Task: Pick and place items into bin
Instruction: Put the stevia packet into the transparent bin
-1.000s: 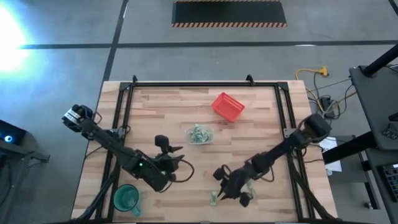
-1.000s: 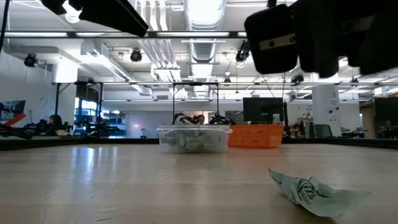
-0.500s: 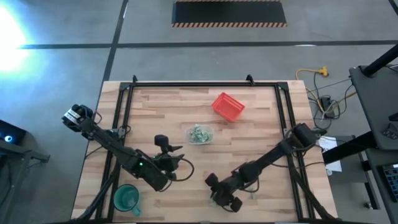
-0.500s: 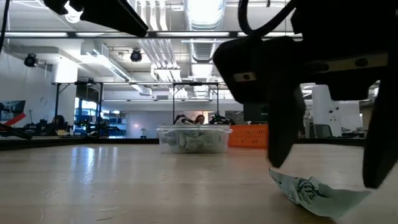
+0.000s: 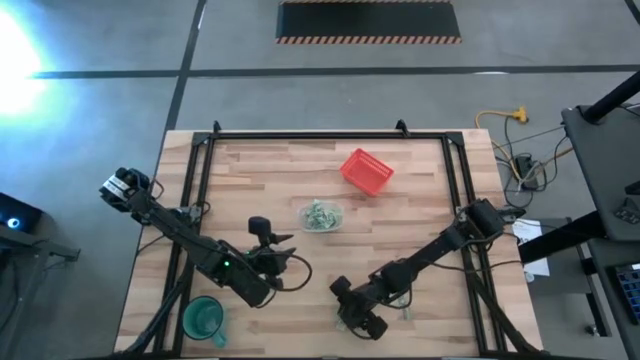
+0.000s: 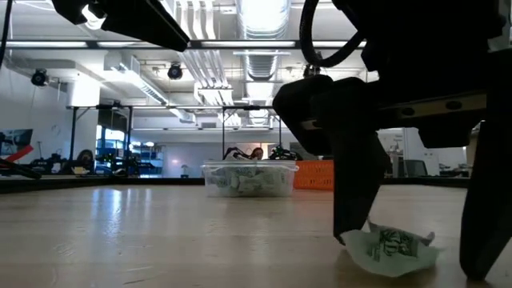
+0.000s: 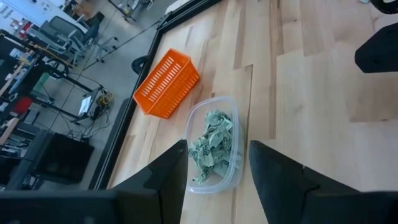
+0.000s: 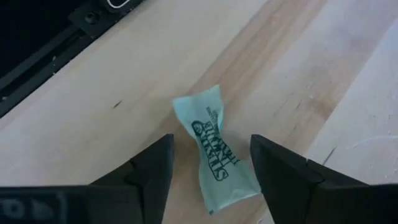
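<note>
One pale green wrapped item (image 8: 214, 149) lies flat on the wood near the table's front edge, also seen in the low view (image 6: 388, 246). My right gripper (image 8: 212, 163) is open and down at the table, one finger on each side of the item (image 5: 355, 316); I cannot tell whether either finger touches it. The bin (image 5: 320, 215), a small clear container, stands mid-table with several items inside (image 7: 212, 144). My left gripper (image 5: 275, 262) waits open, front left of the bin and pointing toward it.
A red mesh basket (image 5: 367, 171) lies beyond the bin toward the far edge (image 7: 166, 84). A green cup (image 5: 203, 318) stands at the front left corner. Black frame rails (image 5: 200, 200) run along the table's sides. Bare wood lies between the bin and my right gripper.
My right gripper has gone toward the table's left and near edges and down to the table. Its fingers now stand on either side of the wrapped item. My left arm has kept still.
</note>
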Controlling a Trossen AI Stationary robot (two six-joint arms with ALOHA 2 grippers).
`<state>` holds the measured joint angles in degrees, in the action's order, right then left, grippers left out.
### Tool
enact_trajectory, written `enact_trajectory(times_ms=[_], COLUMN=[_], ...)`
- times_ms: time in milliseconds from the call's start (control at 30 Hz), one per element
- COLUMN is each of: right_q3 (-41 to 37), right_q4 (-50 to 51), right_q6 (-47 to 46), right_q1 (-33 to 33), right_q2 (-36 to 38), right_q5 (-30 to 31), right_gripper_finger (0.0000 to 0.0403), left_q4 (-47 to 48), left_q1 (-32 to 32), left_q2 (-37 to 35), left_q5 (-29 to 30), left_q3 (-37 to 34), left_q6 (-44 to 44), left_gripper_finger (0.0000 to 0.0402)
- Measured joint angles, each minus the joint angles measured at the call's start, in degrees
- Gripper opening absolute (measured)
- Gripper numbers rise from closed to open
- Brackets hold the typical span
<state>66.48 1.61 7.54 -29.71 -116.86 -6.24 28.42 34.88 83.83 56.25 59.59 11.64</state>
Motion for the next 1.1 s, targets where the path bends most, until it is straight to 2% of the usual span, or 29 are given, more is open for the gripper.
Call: enact_trajectory(times_ms=[367, 567, 800, 1100], right_q3=[0.1, 0.5, 0.4, -1.9], right_q4=[0.9, 3.8, 11.0, 11.3], right_q6=[4.4, 4.9, 5.1, 8.0], right_q1=[0.0, 0.2, 0.3, 4.2], right_q2=[0.2, 1.3, 7.0, 14.7], right_q5=[0.0, 1.0, 11.8, 26.4], right_gripper_finger=[0.0070, 0.0019, 0.0009, 0.0009], left_q4=[0.1, 0.1, 0.4, 0.6], left_q1=[0.0, 0.0, 0.1, 0.0], left_q2=[-0.2, -0.2, -0.2, -0.2], left_q5=[0.0, 0.0, 0.0, 0.0], left_q3=[0.0, 0.0, 0.0, 0.0], left_q6=[0.0, 0.0, 0.0, 0.0], left_gripper_finger=[0.0155, 0.0155, 0.0155, 0.0155])
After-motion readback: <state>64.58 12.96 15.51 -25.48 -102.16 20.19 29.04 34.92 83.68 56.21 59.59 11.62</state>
